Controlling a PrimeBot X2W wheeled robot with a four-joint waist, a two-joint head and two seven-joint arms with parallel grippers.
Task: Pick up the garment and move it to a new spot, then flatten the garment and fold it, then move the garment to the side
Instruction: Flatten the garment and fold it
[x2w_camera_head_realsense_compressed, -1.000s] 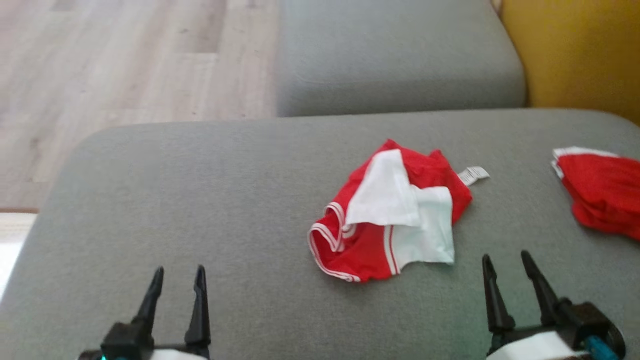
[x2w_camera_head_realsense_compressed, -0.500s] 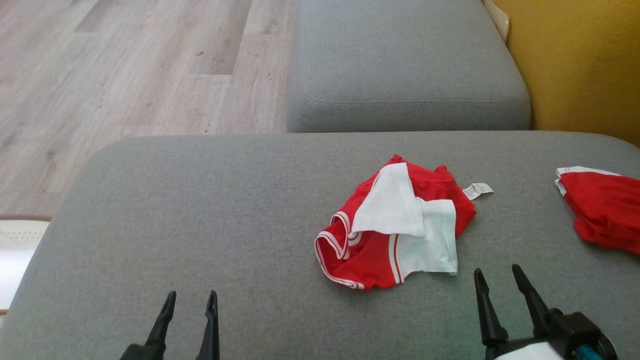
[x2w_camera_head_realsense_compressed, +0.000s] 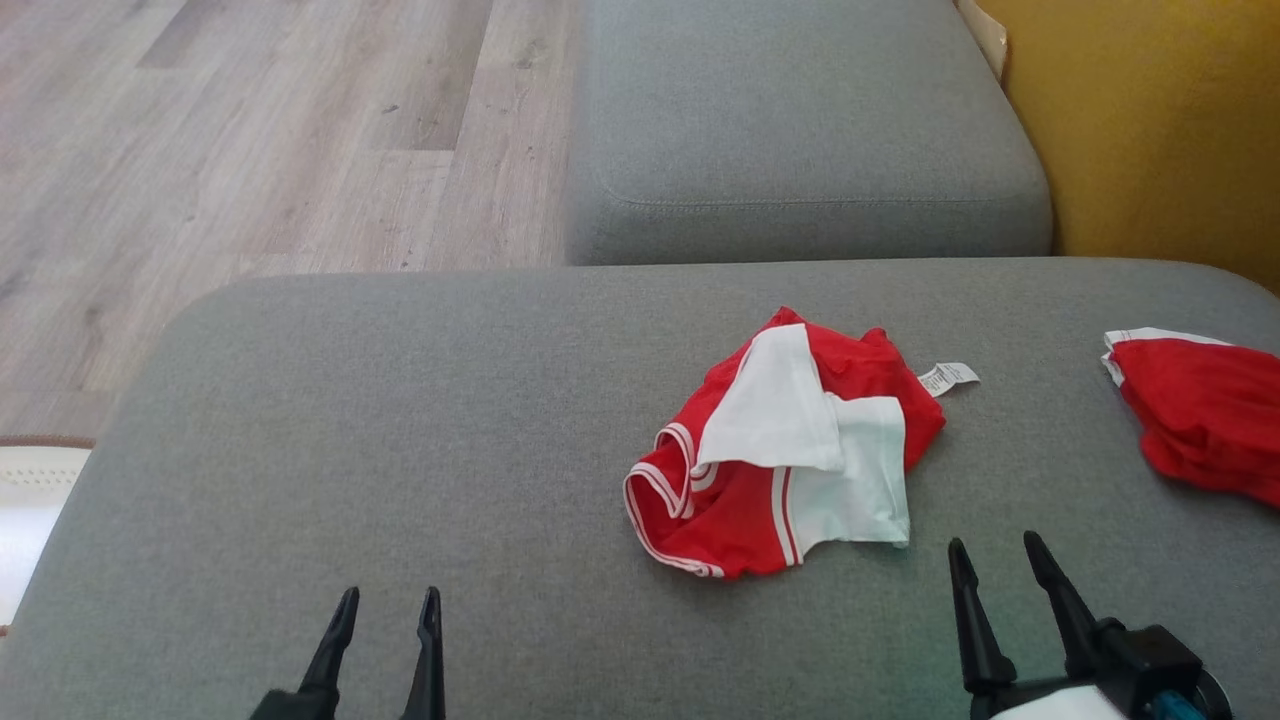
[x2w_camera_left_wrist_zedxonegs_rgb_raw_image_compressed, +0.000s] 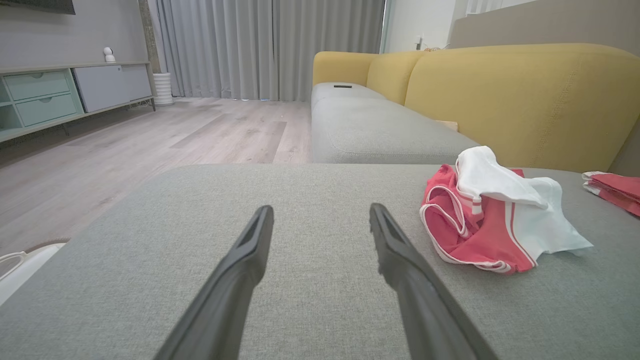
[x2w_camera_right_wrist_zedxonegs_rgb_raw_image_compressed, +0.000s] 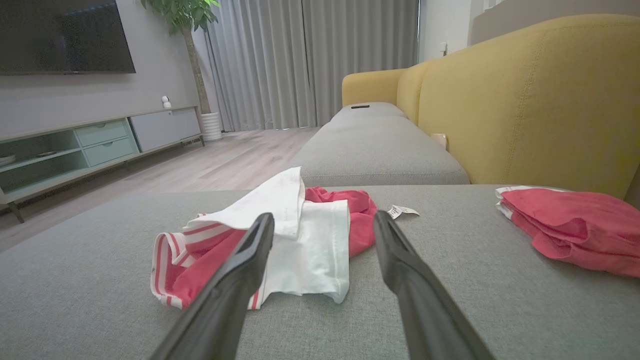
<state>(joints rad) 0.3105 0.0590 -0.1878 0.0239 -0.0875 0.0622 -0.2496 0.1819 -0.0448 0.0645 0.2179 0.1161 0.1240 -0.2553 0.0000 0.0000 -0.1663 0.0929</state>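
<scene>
Right gripper (x2w_camera_head_realsense_compressed: 992, 541) wide apart, empty; garment (x2w_camera_head_realsense_compressed: 790, 450) just ahead-left. Advise pinching raised white fold. Left gripper (x2w_camera_head_realsense_compressed: 391, 592) likewise.

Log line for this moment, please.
phase: pre-grasp | garment: crumpled on grey cushion, untouched | left end effector: open, empty | right end effector: open, nearest garment

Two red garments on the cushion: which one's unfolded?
The red-and-white garment mid-cushion, bunched up with white panels and a care tag sticking out. The folded red stack at the right edge lies neat.
</scene>
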